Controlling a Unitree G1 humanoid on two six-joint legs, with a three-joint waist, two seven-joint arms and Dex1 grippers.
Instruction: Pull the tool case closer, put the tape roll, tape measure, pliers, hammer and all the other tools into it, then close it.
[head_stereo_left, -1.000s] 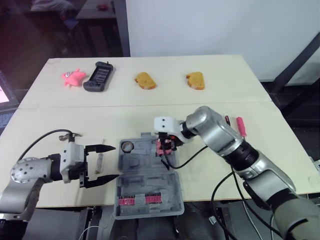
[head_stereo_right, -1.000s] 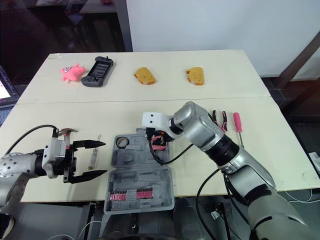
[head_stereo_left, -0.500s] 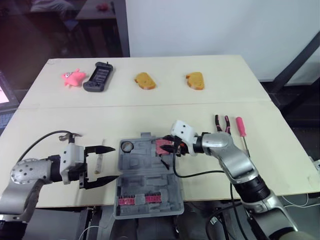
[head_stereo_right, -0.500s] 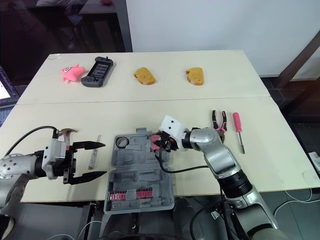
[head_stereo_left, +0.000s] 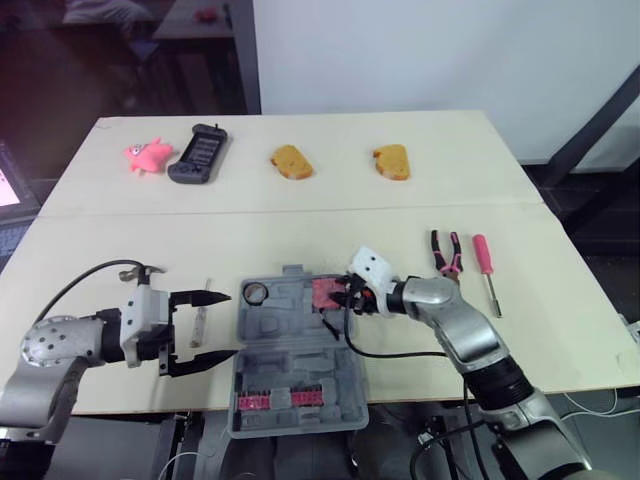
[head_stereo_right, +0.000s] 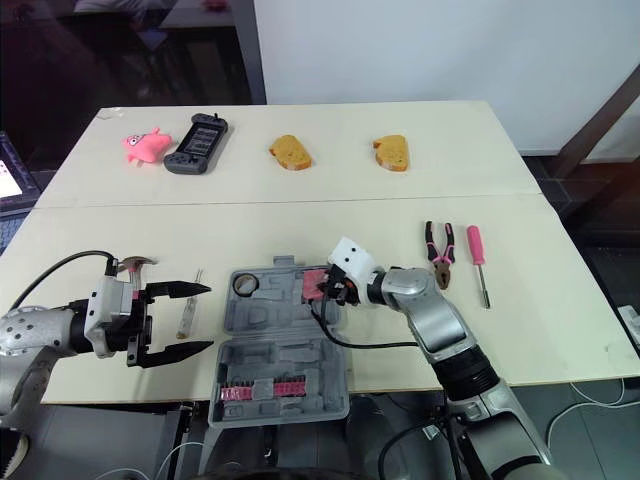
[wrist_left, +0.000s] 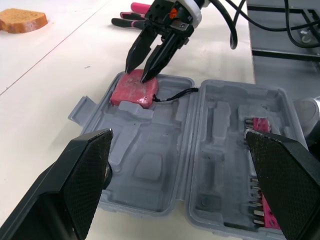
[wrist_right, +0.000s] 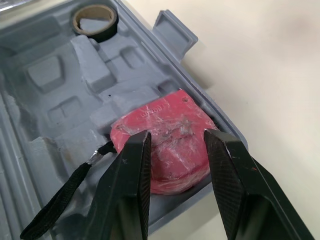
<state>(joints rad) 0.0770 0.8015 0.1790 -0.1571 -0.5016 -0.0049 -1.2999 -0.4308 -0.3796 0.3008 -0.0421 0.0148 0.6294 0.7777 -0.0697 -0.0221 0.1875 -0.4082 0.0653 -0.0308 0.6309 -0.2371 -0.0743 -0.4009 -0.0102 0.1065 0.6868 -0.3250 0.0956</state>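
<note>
Right gripper (wrist_left: 136, 75) has its fingers slightly apart, tips at the top face of the red tape measure (wrist_right: 175, 147), not clamping it. It lies flat beneath them in an edge recess of the open tool case (head_stereo_left: 285, 345), with its black strap (wrist_right: 65, 192) trailing into the tray. The tape roll (wrist_right: 94, 20) sits beyond the fingertips. Left gripper (head_stereo_left: 228, 325) is spread wide and empty, with a slim tool (head_stereo_left: 200, 322) below the gap and the case just past its tips

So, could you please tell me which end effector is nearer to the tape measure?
Right. The right end effector is directly at the tape measure inside the tool case; the left end effector is beyond the case's opposite side.
</note>
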